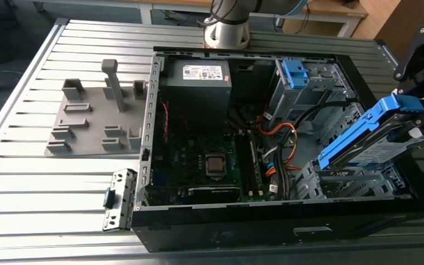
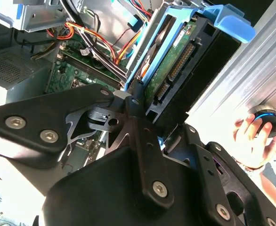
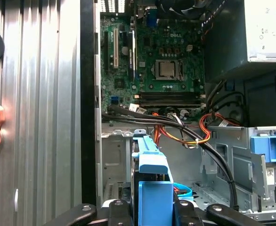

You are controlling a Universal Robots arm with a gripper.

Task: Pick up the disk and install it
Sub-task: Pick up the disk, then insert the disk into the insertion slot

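Observation:
The disk (image 1: 366,141), a silver drive in a bright blue rail frame, hangs tilted above the drive cage (image 1: 344,182) at the front corner of the open computer case (image 1: 271,223), on the exterior view's right. My gripper (image 1: 412,130) is shut on its upper end. In the second wrist view the disk (image 2: 175,61) shows its connector edge and green board, clamped in the gripper (image 2: 138,101). In the first wrist view the blue frame of the disk (image 3: 152,179) stands between the black arms of the gripper (image 3: 152,211), over the cage floor.
Orange and black cables (image 1: 289,138) cross the case next to the cage. The grey power supply (image 1: 197,83) and a bare blue bracket (image 1: 295,74) sit at the back. A grey fixture (image 1: 94,116) lies on the slatted table. A person's hand (image 2: 251,136) rests beside the case.

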